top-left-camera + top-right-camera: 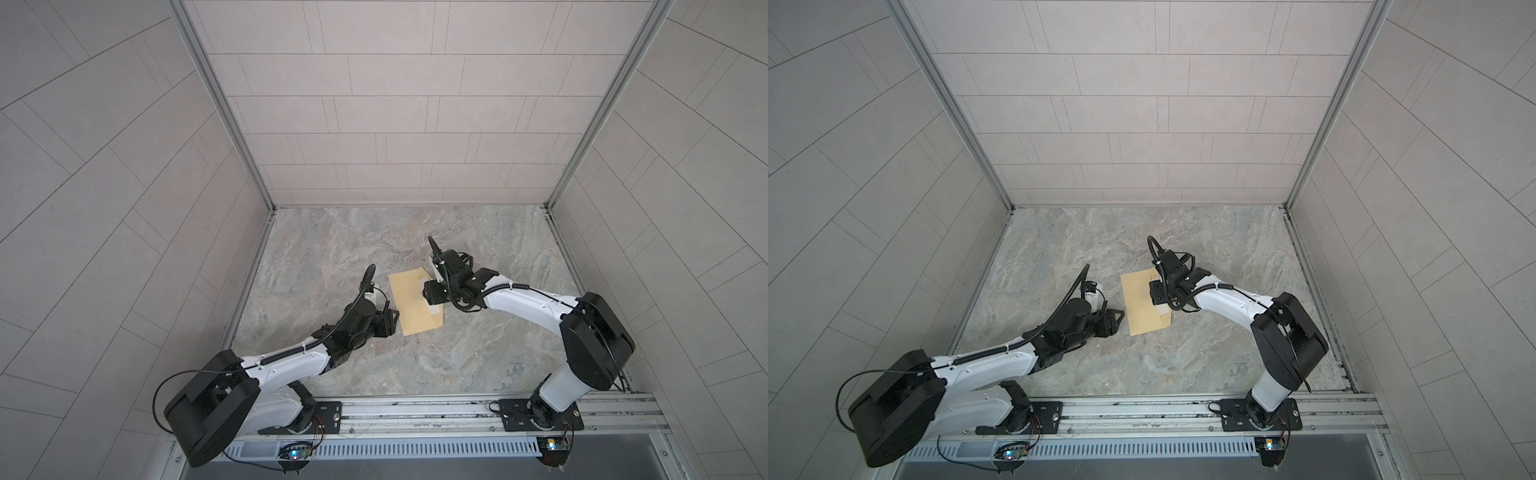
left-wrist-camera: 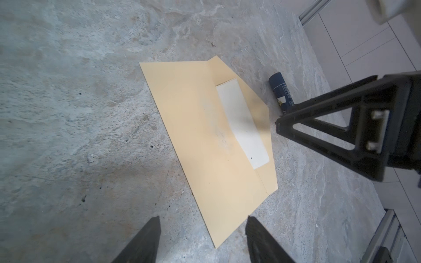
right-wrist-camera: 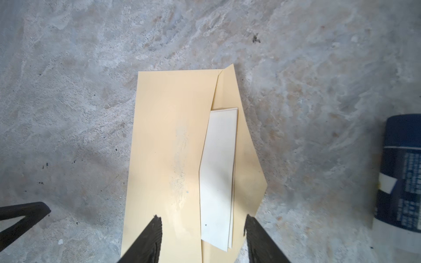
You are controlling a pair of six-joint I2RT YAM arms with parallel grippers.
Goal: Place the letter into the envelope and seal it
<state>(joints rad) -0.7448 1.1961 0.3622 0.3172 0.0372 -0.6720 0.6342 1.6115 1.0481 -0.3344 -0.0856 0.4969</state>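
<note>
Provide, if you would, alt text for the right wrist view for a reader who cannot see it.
A mustard-tan envelope lies flat on a grey marbled table, its flap open, with a folded pale letter partly tucked into it. The right gripper hangs open over one end; a dark blue tube lies nearby.

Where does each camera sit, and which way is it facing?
Both top views: above the base rail, looking down on the table, left arm, right arm and envelope.
Left wrist: behind the left gripper, facing across the envelope to the letter and blue cylinder; open jaws show.
Right wrist: above the right gripper, facing down on envelope and letter; open jaws show.
Shared: both wrist views hold the letter and blue cylinder.
</note>
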